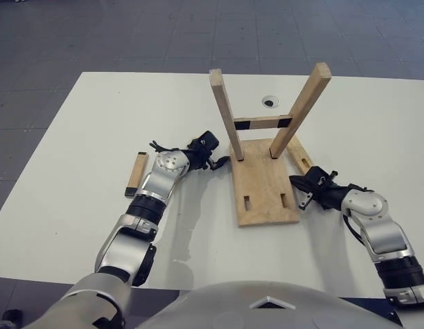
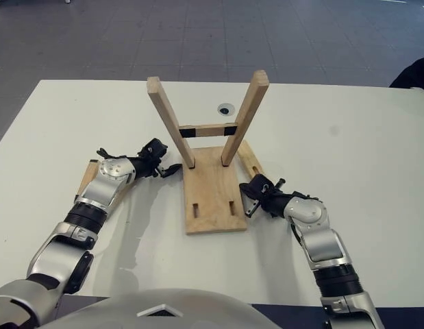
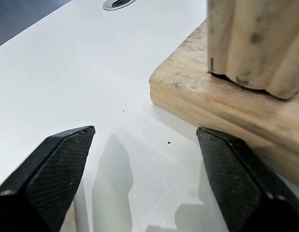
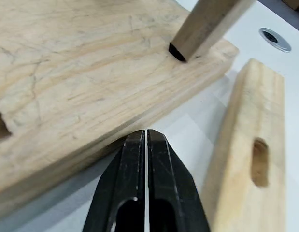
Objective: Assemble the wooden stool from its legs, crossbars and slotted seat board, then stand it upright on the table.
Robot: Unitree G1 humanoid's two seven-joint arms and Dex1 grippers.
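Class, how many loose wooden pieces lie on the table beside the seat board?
2. The left piece lies well left of the left tool; the right piece lies beside the board's right edge, near the right tool. More may be hidden under the arms.

A round metal grommet (image 1: 270, 102) is set flush, with grey tiled floor (image 1: 129, 34) stretching beyond it.
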